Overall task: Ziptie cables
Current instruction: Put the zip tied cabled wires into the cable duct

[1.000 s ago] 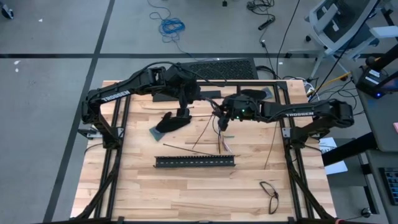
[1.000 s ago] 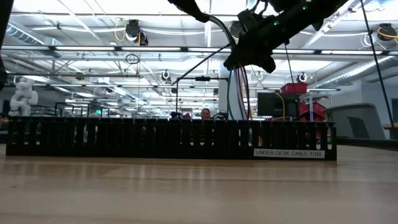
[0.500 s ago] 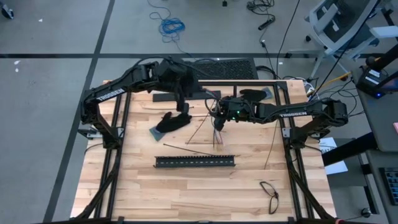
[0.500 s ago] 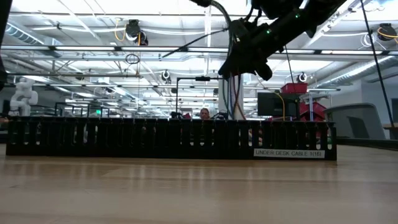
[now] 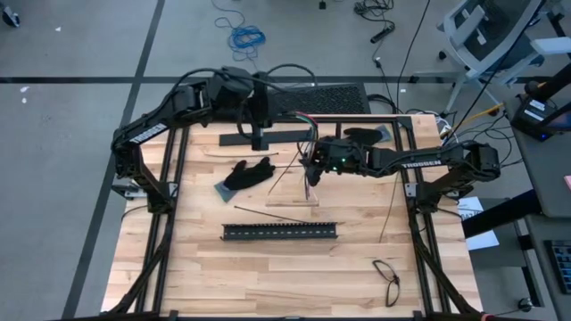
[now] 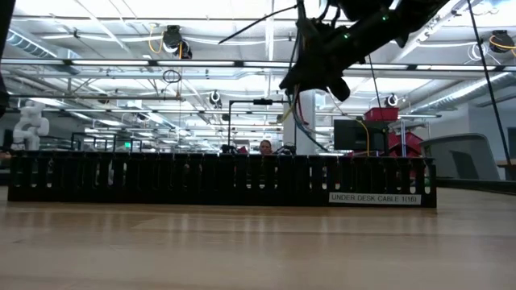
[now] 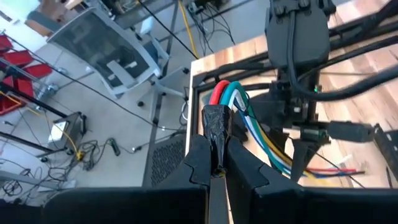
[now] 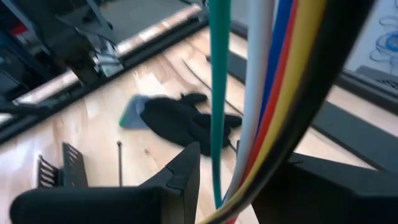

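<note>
The cables (image 7: 231,99), red, green, white, yellow and blue with a black one among them, are up in the air over the middle of the table (image 5: 268,276), towards its far side. They are gathered into one bundle with a black-wrapped end. My left pincer (image 7: 217,158) is clamped tight on that wrapped end. From there the bundle runs across to my right pincer (image 5: 312,166), which is part open around it and not yet gripping it, and the loose ends hang down below that towards the wood.

In the last second my left arm has risen, taking the wrapped end with it. My right pincer has slid a little to the left. A moment ago the two were close together and the bundle drooped. Now there is a clear stretch of it between them.

I judge that this is good for the job, since that stretch is where a tie can go round. No tie is on it yet, and both of my pincers are busy. One of them will have to move away without the bundle falling apart.

The thin black strips (image 5: 266,211) lie on the wood just nearer than the hanging ends. The long slotted bar (image 5: 281,231) lies nearer again. A black glove (image 5: 250,171) lies to the left, under where my left arm was.
</note>
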You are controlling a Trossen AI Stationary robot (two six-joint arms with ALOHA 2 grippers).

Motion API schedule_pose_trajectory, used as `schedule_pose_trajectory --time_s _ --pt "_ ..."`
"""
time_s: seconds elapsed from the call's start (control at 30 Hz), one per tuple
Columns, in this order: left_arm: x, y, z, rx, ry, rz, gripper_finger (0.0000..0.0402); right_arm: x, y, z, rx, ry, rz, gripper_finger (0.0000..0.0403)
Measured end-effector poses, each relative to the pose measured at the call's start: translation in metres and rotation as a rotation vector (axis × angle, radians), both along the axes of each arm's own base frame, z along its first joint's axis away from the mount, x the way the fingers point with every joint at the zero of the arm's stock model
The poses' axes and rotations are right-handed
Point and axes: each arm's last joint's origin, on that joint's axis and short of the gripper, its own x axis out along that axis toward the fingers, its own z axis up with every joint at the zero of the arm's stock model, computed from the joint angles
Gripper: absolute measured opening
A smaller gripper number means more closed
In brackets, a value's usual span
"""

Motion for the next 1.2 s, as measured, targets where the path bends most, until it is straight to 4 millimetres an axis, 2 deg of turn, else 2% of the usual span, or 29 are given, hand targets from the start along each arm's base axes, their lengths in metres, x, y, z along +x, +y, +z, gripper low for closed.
schedule_pose_trajectory --time_s 0.27,0.5,0.73,0.97,1.2 --pt "0.002 0.000 0.007 -0.026 -0.081 0.011 0.0022 0.004 -0.001 0.008 0.011 -0.104 -0.013 0.0103" --pt "0.006 0.001 0.017 -0.010 -0.192 0.010 0.0022 0.004 -0.001 0.009 0.016 -0.118 -0.035 0.0103" --pt "0.006 0.001 0.018 -0.020 -0.207 0.014 0.0022 0.004 -0.001 0.009 0.015 -0.115 -0.040 0.0103" --pt "-0.005 -0.002 0.032 0.000 -0.289 0.011 0.0022 0.004 -0.001 0.009 0.008 -0.111 -0.037 0.0103" --pt "-0.005 -0.002 0.033 0.002 -0.298 0.010 0.0022 0.004 -0.001 0.009 0.002 -0.110 -0.035 0.0102"
